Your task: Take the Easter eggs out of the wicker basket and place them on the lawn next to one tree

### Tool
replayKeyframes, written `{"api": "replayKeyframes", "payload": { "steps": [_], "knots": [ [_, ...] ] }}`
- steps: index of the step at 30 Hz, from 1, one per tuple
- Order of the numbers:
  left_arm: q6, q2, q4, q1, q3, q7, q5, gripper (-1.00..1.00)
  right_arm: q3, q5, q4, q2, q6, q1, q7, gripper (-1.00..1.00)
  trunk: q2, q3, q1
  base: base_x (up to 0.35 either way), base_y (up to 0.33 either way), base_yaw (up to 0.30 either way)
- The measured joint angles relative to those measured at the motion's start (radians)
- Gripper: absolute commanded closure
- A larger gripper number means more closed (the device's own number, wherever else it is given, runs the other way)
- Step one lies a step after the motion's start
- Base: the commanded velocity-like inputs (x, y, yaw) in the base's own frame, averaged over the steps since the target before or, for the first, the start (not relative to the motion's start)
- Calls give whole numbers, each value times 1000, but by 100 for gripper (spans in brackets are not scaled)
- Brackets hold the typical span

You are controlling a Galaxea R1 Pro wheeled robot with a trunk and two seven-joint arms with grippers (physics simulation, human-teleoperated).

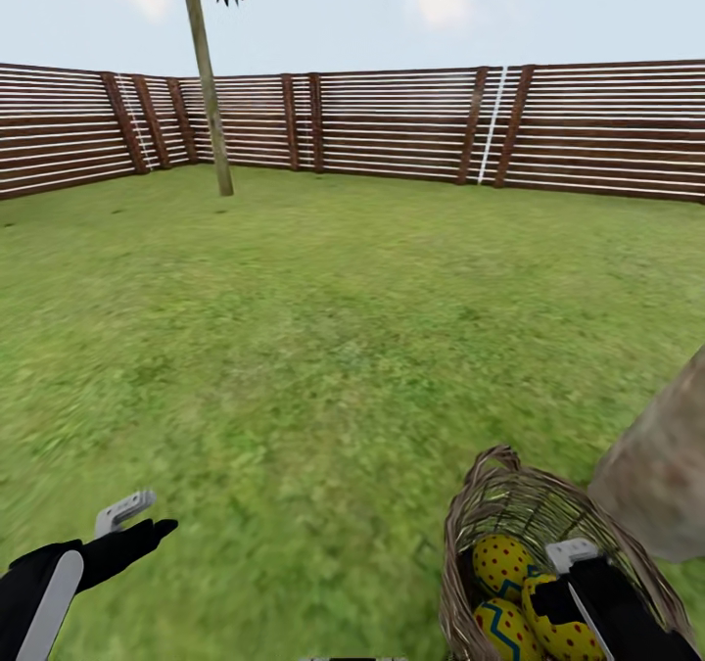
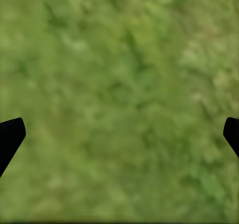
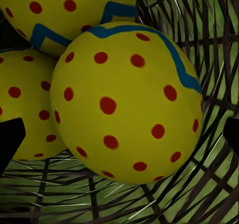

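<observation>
Head view: my right jaws [image 1: 578,583] are down inside the basket [image 1: 490,504] among three eggs [image 1: 501,563], a trunk [image 1: 656,475] just beside. Left jaws [image 1: 132,519] hang spread over lawn [image 1: 294,348]. Right wrist view: jaws wide around the nearest egg [image 3: 127,102]; I should centre it, then close gently. No writing anywhere.

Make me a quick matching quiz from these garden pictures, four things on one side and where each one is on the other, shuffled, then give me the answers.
Things
1. Easter eggs
2. right gripper
3. left gripper
4. thin-trunked tree

Places
A. far off, in front of the slatted fence
B. over bare lawn, away from the basket
C. lying together inside the wicker basket
D. reaching down into the basket, open beside an egg

Pairs: 1-C, 2-D, 3-B, 4-A
</observation>
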Motion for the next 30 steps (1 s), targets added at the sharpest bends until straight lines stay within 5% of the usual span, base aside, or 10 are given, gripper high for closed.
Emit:
{"api": "replayKeyframes", "payload": {
  "steps": [7,15,30],
  "knots": [
    [0,0,1,0,-1,0,0,-100,0,0,-2,-1,0,0,1,-100,-2,-27,3,0,0,0],
    [0,0,1,0,-1,0,1,-100,1,-2,-41,-33,0,0,2,-100,-4,-58,7,0,0,0],
    [0,0,5,0,-2,0,0,-100,4,0,-42,-29,0,0,2,-100,-7,-116,13,0,0,0]
  ]
}}
